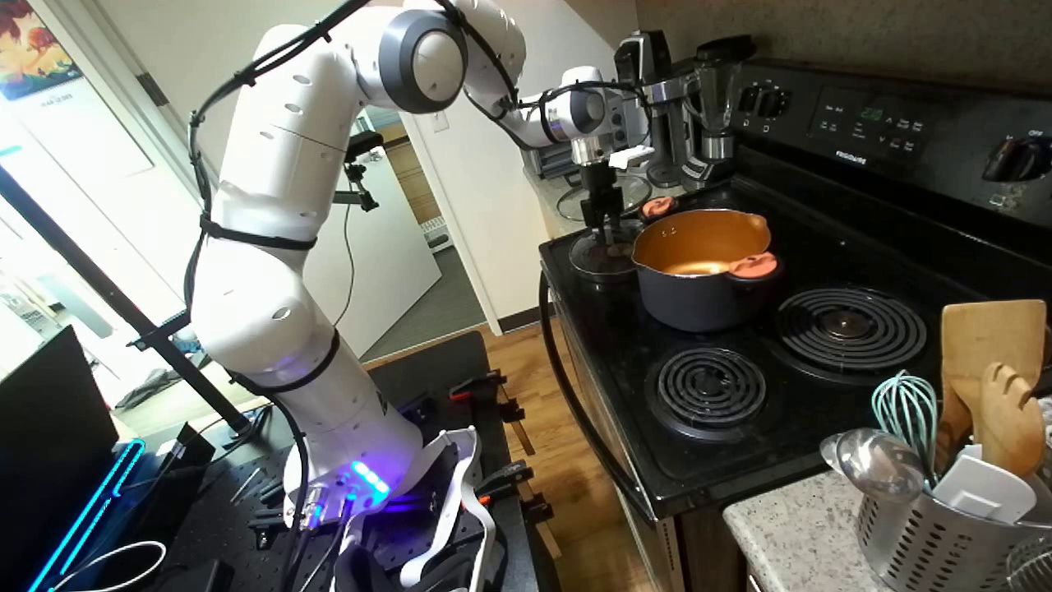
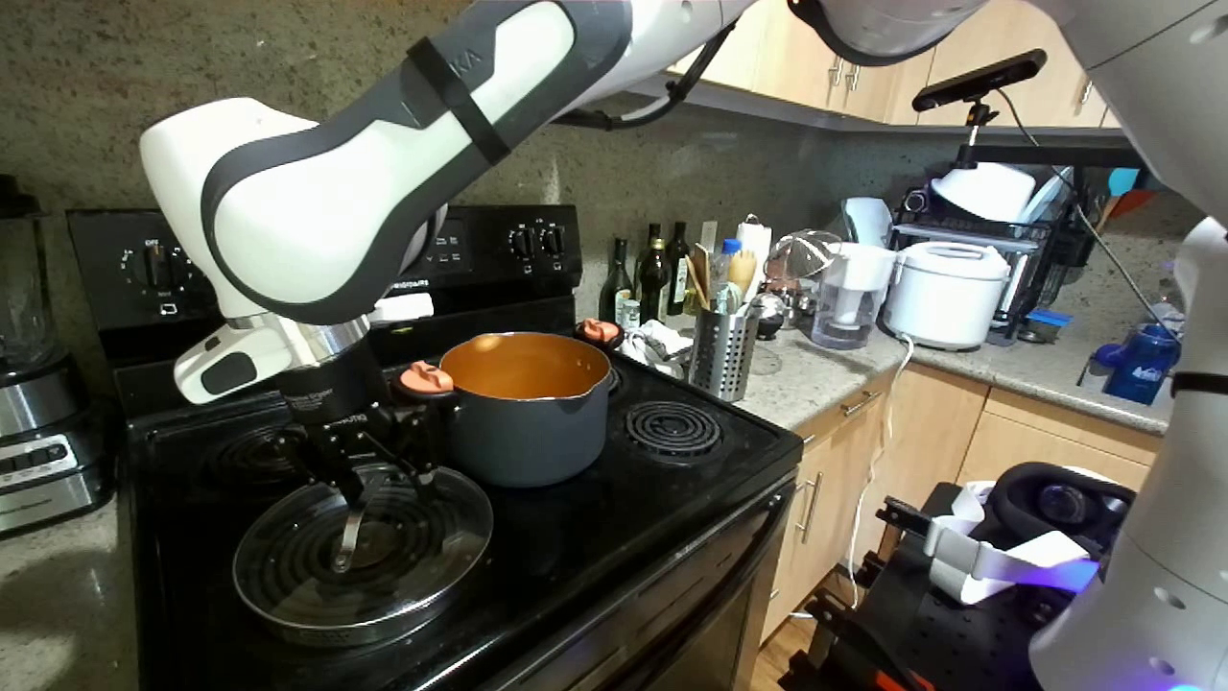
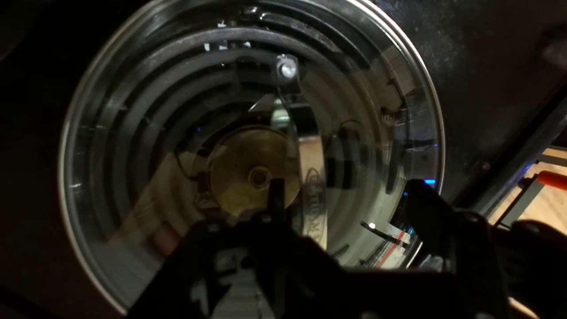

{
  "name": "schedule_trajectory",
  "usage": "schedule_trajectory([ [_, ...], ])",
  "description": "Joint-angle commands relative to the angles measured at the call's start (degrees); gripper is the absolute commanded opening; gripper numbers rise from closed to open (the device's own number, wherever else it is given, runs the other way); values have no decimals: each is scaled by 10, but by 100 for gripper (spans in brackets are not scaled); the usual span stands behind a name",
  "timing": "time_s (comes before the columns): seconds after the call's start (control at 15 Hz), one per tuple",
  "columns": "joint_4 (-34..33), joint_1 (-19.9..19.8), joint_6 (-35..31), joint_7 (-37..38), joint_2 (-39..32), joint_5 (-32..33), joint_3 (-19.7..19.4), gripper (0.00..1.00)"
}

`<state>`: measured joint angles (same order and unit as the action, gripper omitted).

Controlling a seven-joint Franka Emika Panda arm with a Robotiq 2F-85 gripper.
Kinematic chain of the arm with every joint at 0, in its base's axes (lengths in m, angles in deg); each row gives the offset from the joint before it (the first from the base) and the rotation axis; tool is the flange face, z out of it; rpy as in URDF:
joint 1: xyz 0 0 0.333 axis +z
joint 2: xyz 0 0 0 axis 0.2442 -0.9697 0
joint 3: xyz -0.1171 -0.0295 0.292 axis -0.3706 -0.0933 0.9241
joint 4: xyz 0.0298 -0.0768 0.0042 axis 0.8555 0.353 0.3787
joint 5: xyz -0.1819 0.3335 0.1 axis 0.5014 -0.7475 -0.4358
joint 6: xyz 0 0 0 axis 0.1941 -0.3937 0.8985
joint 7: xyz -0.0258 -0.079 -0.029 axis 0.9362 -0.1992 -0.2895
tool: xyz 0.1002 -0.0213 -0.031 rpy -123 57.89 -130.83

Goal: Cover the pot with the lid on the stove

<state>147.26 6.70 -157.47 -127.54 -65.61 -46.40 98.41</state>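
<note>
Claw (image 2: pixel 393 488) is standing over lid (image 2: pixel 393 568)

Its fingers (image 3: pixel 277 199) are standing apart, one on each side of the metal handle (image 3: pixel 312 177); whether either is touching it, I cannot tell. The glass lid is lying over a coil burner (image 3: pixel 234 168) on the stove (image 2: pixel 576 537), just beside the pot (image 2: pixel 528 437), which is standing on the same stove and showing its orange inside. Farther off, a perforated holder (image 2: pixel 724 350) is carrying utensils (image 1: pixel 994 337) on the counter (image 2: pixel 782 395); beyond it, a rounded white appliance (image 2: pixel 945 302) is sitting.

The round clear-glass lid (image 2: pixel 389 566) lies on the black rectangular stove (image 2: pixel 576 528). In both exterior views, the round dark-grey pot (image 2: pixel 532 437) stands there, right of the lid.
</note>
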Motion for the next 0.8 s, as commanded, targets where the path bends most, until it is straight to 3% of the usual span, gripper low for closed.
schedule_trajectory([
  [0.0, -7, -2, -3, -19, 7, -2, 3, 42],
  [0.4, -14, -1, -16, -17, 8, -2, 1, 0],
  [0.73, -15, -1, -17, -19, 7, -3, 1, 4],
])
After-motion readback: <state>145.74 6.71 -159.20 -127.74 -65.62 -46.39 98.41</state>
